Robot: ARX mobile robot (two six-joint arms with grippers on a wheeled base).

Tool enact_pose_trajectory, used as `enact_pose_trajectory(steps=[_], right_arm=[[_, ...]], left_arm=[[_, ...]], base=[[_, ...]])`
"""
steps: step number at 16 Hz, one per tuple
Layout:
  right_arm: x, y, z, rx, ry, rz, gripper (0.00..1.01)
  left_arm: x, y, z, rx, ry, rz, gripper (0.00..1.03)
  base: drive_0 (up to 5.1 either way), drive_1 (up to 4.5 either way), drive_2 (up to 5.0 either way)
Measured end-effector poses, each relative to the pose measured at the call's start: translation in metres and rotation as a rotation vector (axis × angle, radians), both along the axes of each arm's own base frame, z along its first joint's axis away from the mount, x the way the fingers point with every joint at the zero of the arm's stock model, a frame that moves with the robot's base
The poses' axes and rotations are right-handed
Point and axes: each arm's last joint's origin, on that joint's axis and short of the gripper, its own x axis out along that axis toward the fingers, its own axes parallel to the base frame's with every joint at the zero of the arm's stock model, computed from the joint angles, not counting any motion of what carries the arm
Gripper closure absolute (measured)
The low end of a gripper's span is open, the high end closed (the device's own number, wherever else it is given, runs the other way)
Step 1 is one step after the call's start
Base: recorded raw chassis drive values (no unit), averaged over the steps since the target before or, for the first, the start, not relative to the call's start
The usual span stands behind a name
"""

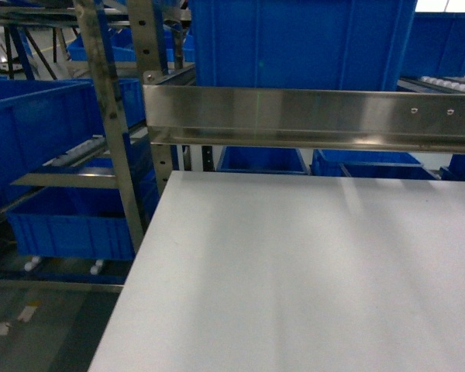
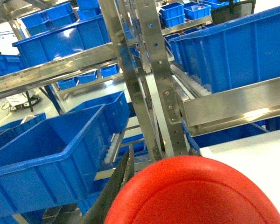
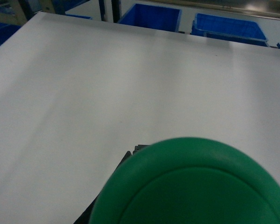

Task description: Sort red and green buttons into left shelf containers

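A big red button (image 2: 200,196) fills the bottom of the left wrist view, with my left gripper (image 2: 162,162) shut on it. One dark finger (image 2: 121,175) shows along the button's left edge. The button hangs beside the steel shelf post (image 2: 154,84), to the right of an open blue container (image 2: 42,154). In the right wrist view a green button (image 3: 191,186) sits in my right gripper (image 3: 189,151), over the white table (image 3: 107,84). Only a dark finger (image 3: 122,162) shows at the green button's left. Neither gripper appears in the head view.
The left shelf (image 1: 112,116) carries blue containers on two levels (image 1: 39,132) (image 1: 70,221). A steel rail (image 1: 310,116) crosses the table's (image 1: 294,271) far edge, with a large blue bin (image 1: 302,43) above it and more bins (image 3: 151,16) beyond.
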Motion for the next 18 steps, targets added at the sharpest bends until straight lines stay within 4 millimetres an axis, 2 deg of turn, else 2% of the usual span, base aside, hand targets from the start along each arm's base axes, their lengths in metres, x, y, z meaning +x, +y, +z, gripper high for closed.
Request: enact_pose_trajectory(steps=[18], right_arm=[[0.0, 0.0001, 0.0, 0.0, 0.0, 0.001, 0.74]], left_arm=[[0.0, 0.0, 0.0002, 0.0, -0.003, 0.0, 0.77]], base=[[-5.0, 2.46, 2.5]])
